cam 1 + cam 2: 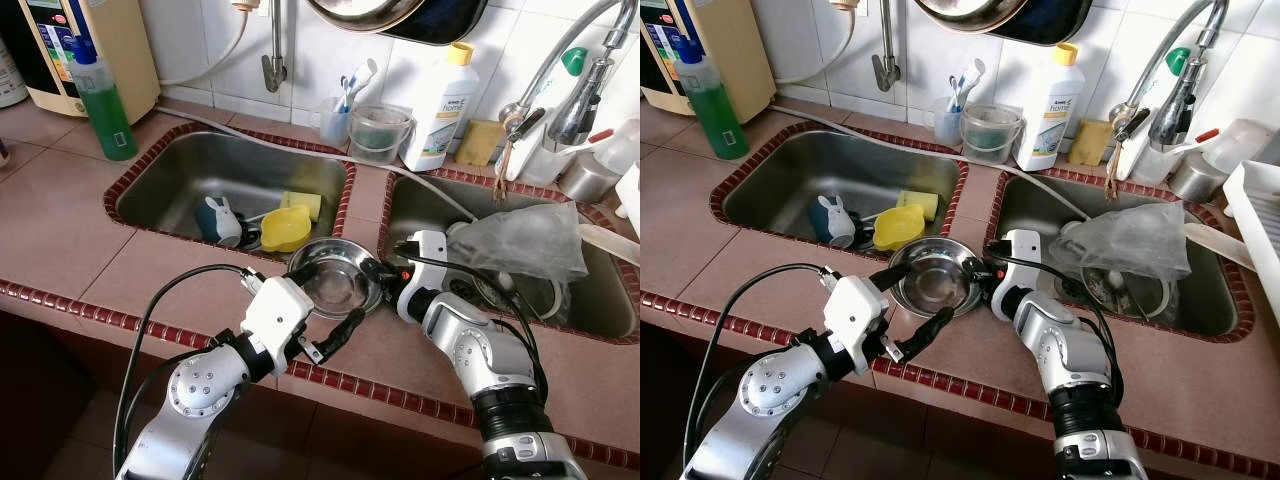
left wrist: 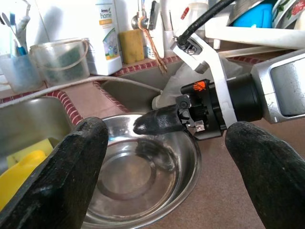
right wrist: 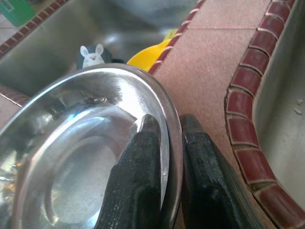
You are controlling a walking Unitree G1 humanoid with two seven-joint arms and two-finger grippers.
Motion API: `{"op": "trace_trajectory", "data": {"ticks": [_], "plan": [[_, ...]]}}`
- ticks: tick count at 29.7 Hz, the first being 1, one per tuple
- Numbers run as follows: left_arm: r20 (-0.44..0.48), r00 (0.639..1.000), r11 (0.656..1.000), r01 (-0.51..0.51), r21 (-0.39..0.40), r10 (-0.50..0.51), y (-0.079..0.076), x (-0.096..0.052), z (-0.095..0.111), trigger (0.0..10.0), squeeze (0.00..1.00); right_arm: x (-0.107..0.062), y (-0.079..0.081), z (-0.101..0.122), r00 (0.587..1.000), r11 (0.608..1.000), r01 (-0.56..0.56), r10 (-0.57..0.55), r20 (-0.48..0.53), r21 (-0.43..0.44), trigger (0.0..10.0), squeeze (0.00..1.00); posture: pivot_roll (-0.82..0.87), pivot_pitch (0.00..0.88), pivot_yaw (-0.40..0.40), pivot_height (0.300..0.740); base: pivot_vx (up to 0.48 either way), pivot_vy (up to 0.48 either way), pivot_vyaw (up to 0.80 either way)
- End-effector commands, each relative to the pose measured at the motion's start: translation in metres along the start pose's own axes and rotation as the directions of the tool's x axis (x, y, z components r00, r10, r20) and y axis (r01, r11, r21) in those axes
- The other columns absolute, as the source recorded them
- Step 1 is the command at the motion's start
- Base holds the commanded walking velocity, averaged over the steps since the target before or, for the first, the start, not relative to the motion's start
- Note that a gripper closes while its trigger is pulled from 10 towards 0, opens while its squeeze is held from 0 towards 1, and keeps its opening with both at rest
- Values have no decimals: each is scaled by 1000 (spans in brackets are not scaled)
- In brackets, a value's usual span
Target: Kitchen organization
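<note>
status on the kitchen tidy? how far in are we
Early. Done: nothing clearly put away yet. In hand: right pincer is clamped on the rim of the steel bowl on the counter between the sinks; left pincer is open beside it. Left: yellow cup and sponge in the left sink, plastic bag in the right sink.

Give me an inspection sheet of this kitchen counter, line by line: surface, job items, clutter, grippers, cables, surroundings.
Surface: tiled counter, two sinks.
Job's things: steel bowl on the strip between the sinks.
Clutter: yellow cup, sponge and rabbit-print item in left sink; plastic bag in right sink.
Grippers: right gripper pinches the bowl's rim; left gripper open before the bowl.
Cables: black cable looping off left arm.
Surroundings: green soap bottle, white detergent bottle, faucet.
</note>
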State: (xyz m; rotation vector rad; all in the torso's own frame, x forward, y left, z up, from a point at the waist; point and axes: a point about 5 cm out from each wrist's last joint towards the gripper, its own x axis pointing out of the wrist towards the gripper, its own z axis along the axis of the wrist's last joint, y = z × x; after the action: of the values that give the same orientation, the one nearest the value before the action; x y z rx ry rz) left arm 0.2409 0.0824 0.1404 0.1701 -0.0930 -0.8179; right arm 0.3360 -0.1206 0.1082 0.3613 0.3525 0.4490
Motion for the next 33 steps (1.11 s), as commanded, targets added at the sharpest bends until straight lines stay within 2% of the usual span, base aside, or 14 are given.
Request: {"op": "trace_trajectory", "data": {"ticks": [1, 12, 18, 23, 24, 25, 26, 27, 30, 33], "plan": [[16, 1000, 1000, 0, 25, -1, 1, 1, 7, 10000, 0, -1, -4, 2, 1000, 1000, 19, -19, 2, 2, 0, 0, 42, 75, -83, 740, 0, 0, 0], [20, 1000, 1000, -2, 25, 2, 2, 2, 7, 10000, 0, -1, -4, 12, 997, 1000, 18, -17, 71, -12, 0, 0, 42, 67, -87, 740, 0, 0, 0], [19, 1000, 1000, -1, 26, 0, 2, 2, 7, 10000, 0, -2, -4, 19, 993, 999, 4, 2, 117, -50, 0, 0, 44, 65, -86, 740, 0, 0, 0], [17, 1000, 1000, -2, 29, 2, 3, 2, 6, 10000, 0, -5, -2, 30, 975, 991, -24, 52, 215, -133, 0, 0, 46, 56, -87, 740, 0, 0, 0], [15, 1000, 1000, -8, 29, 8, 4, 3, 5, 10000, 0, -7, -2, 36, 964, 992, -24, 54, 259, -121, 0, 0, 48, 50, -86, 740, 0, 0, 0], [15, 1000, 1000, -8, 29, 8, 4, 3, 5, 10000, 0, -7, -2, 36, 964, 992, -24, 54, 259, -121, 0, 0, 48, 50, -86, 740, 0, 0, 0], [12, 1000, 999, -11, 32, 11, 4, 3, 5, 10000, 0, -9, -1, 44, 948, 996, -48, 70, 312, -75, 0, 0, 48, 47, -86, 740, 0, 0, 0], [10, 1000, 999, -9, 35, 9, 5, 2, 4, 10000, 0, -9, -1, 47, 940, 996, -50, 71, 335, -69, 0, 0, 48, 44, -86, 740, 0, 0, 0], [6, 1000, 999, -10, 39, 10, 7, 2, 4, 10000, 0, -11, -1, 52, 927, 996, -69, 85, 366, -55, 0, 0, 49, 40, -86, 740, 0, 0, 0], [4, 1000, 999, -15, 43, 15, 10, 2, 3, 10000, 0, -12, 0, 55, 914, 994, -74, 98, 393, -78, 0, 0, 47, 33, -86, 740, 0, 0, 0]]}}
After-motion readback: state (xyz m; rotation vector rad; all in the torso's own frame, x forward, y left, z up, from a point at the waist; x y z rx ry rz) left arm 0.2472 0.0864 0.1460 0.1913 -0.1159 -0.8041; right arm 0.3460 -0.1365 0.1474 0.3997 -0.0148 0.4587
